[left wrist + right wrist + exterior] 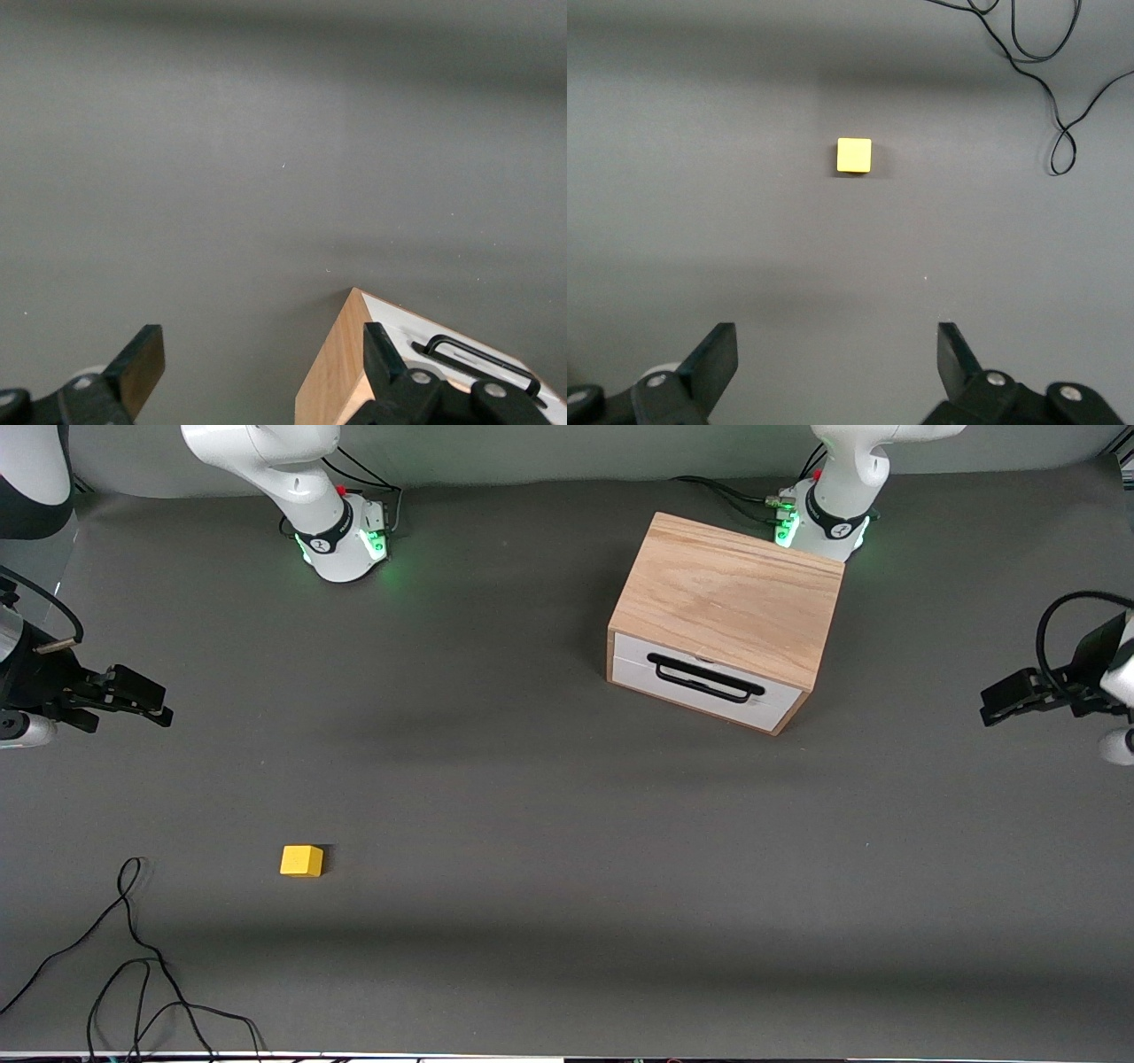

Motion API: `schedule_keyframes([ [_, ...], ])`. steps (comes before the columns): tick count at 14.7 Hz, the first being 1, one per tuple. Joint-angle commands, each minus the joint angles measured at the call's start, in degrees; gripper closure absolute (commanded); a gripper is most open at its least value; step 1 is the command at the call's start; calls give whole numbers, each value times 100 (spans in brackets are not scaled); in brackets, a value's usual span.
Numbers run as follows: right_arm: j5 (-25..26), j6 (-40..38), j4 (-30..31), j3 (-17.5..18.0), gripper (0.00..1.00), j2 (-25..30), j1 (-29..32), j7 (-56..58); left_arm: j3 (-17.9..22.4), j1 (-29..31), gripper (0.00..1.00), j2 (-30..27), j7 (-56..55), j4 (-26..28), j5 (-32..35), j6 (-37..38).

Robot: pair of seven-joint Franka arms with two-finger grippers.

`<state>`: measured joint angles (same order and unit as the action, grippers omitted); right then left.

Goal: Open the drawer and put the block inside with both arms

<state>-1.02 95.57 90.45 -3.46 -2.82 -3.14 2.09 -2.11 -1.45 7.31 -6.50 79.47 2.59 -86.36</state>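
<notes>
The light oak box [726,593] stands near the left arm's base. Its drawer [709,684] is shut, with a white front and a black bar handle [704,677]. The box corner and handle also show in the left wrist view [337,372]. The small yellow block [301,860] lies on the mat toward the right arm's end, nearer the front camera; it also shows in the right wrist view [854,155]. My left gripper [997,704] [261,363] is open and empty, held up at the left arm's end. My right gripper [151,701] [837,359] is open and empty, held up at the right arm's end.
A loose black cable [133,965] lies on the dark grey mat [549,824] near the front corner at the right arm's end; it also shows in the right wrist view [1045,62]. The two arm bases [341,540] [819,522] glow green.
</notes>
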Motion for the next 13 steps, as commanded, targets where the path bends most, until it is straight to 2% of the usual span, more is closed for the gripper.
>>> schedule_keyframes([
  [1,-65,-56,-159,-32,0,-95,-37,20,-44,187,0,-957,315,1261,-74,-434],
  [5,-74,-48,-168,-32,0,-104,-28,20,-167,189,0,-1013,316,1352,-188,-470],
  [7,-82,-56,-142,-40,0,-104,-28,37,-159,145,0,-794,316,1256,-206,-452],
  [13,-82,-56,-132,-49,0,-96,-28,64,-159,145,0,-766,325,1211,-197,-417],
])
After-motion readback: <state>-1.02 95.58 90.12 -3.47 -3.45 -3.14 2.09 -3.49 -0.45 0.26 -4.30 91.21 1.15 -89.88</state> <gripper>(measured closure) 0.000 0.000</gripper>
